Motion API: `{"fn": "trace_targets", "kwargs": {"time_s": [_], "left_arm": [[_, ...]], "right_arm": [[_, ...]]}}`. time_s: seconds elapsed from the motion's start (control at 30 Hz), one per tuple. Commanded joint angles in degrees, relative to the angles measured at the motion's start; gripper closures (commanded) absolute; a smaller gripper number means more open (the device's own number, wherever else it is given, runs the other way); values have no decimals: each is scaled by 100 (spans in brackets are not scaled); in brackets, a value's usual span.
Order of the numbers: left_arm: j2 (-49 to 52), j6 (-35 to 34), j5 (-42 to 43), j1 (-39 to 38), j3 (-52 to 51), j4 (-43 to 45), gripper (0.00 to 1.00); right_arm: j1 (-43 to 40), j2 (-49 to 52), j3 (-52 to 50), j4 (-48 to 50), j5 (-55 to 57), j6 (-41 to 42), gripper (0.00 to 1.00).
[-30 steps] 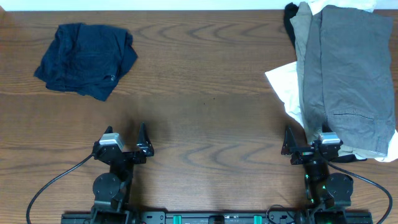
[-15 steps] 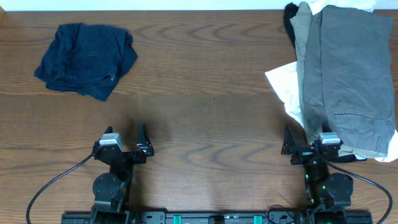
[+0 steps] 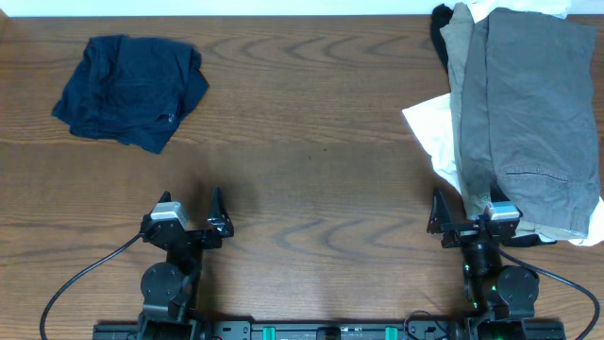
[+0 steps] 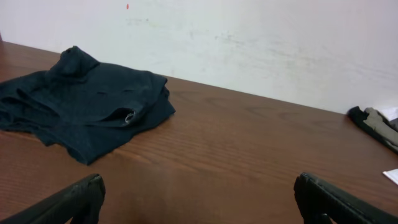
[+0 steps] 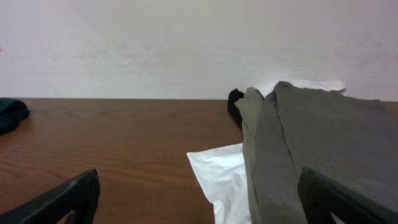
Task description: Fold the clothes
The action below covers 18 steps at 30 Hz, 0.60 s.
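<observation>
A crumpled navy garment (image 3: 130, 90) lies at the far left of the table; it also shows in the left wrist view (image 4: 81, 106). A pile of clothes sits at the right: mid-grey shorts (image 3: 533, 113) on top, a khaki-beige piece (image 3: 461, 57), a white piece (image 3: 432, 132) and a black piece (image 3: 440, 28) beneath. The right wrist view shows the grey shorts (image 5: 323, 149) and the white piece (image 5: 221, 171). My left gripper (image 3: 192, 219) is open and empty at the near left. My right gripper (image 3: 464, 219) is open and empty, at the near edge of the pile.
The wooden table (image 3: 311, 142) runs from the navy garment to the pile. A pale wall (image 4: 249, 37) stands behind the far edge. The arm bases and cables sit at the near edge.
</observation>
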Motion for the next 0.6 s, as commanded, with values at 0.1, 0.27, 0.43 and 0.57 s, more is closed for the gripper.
{"fn": "trace_targets", "kwargs": {"time_s": [0.1, 0.27, 0.43, 0.57], "left_arm": [[-35, 46, -164, -28, -105, -232, 2], [-35, 52, 254, -28, -105, -219, 2], [11, 52, 262, -28, 2, -258, 2], [485, 52, 262, -28, 413, -472, 2]], "right_arm": [[-48, -17, -13, 404, -66, 560, 1], [-48, -15, -13, 463, -380, 970, 1], [-48, 26, 79, 0, -516, 968, 1], [-50, 286, 492, -420, -426, 944, 1]]}}
